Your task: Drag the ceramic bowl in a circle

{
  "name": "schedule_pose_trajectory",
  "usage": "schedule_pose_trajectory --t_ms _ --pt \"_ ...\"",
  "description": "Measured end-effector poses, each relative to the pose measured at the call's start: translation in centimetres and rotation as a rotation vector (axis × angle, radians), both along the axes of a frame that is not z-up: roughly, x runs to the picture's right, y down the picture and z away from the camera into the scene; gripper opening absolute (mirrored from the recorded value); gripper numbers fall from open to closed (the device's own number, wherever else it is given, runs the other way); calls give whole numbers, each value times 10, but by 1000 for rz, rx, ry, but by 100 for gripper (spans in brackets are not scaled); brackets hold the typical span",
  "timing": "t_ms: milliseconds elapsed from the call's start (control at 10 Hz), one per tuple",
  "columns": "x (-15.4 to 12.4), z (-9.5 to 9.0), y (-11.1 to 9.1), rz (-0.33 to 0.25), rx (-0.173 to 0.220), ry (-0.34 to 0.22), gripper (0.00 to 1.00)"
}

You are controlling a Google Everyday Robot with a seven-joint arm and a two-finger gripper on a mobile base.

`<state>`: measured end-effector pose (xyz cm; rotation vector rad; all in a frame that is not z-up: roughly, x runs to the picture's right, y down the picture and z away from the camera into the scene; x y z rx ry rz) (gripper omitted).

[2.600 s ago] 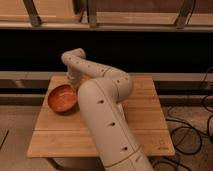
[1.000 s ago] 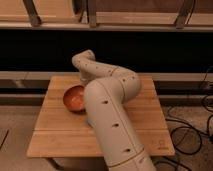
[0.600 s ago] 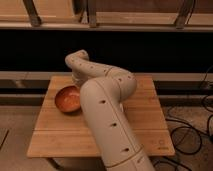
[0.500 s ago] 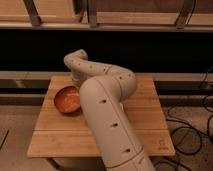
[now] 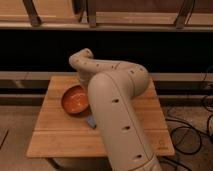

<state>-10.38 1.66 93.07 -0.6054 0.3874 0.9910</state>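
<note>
Orange-red ceramic bowl sits tilted on the wooden bench, with the pincer hidden behind the big arm, so its grip is unclear.

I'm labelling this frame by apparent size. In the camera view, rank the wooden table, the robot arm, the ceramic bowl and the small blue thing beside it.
1. Robot arm and wooden table: unsure, arm nearer camera.
2. Ceramic bowl.
3. Blue thing.
The gripper, beside the bowl, is hidden behind the arm.

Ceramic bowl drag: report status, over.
Gripper down at far rim of glossy orange-red ceramic bowl, mostly hidden behind arm. Bowl tilted on left part of wooden table. Small blue object lies just beside bowl.
</note>
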Motion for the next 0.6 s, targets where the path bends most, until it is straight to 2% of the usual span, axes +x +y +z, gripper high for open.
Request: schedule_pose_trajectory --t_ms 200,600 --pt "-8 1 12 14 -23 -15 62" --pt "-12 3 12 36 -29 -30 62"
